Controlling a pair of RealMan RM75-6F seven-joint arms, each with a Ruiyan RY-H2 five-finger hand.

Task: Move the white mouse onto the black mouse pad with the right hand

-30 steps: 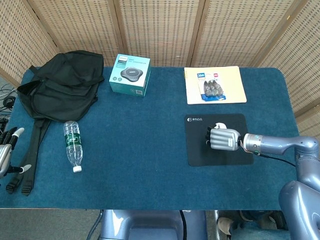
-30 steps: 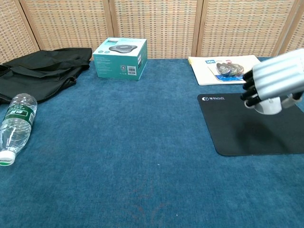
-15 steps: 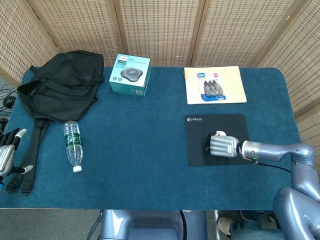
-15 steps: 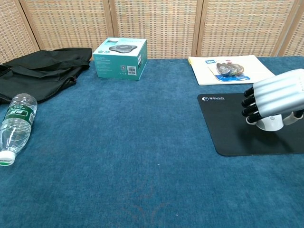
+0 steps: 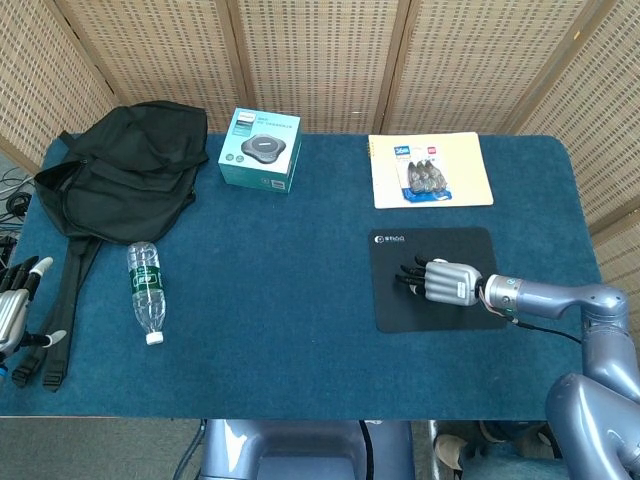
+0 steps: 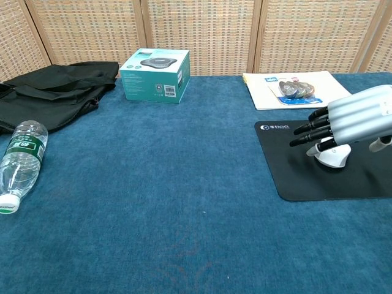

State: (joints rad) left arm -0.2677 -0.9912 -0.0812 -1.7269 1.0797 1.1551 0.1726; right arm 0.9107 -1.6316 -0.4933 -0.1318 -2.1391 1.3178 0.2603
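The white mouse [image 6: 331, 157] sits on the black mouse pad [image 6: 294, 177], near the pad's middle. My right hand [image 6: 352, 119] hovers just over it, fingers stretched out straight toward the left and no longer curled around it. In the head view the right hand [image 5: 447, 281] covers nearly all of the mouse on the mouse pad [image 5: 400, 305]. My left hand [image 5: 14, 305] hangs off the table's left edge, fingers apart and holding nothing.
A black backpack [image 5: 120, 170] lies at the back left with a water bottle [image 5: 146, 290] in front of it. A teal box [image 5: 261, 149] stands at the back middle. A yellow folder with a blister pack [image 5: 428, 170] lies behind the pad.
The right hand's fingers, curled around the mouse a moment ago, have straightened out. The mouse has come down to rest on the pad. The left hand has barely moved.
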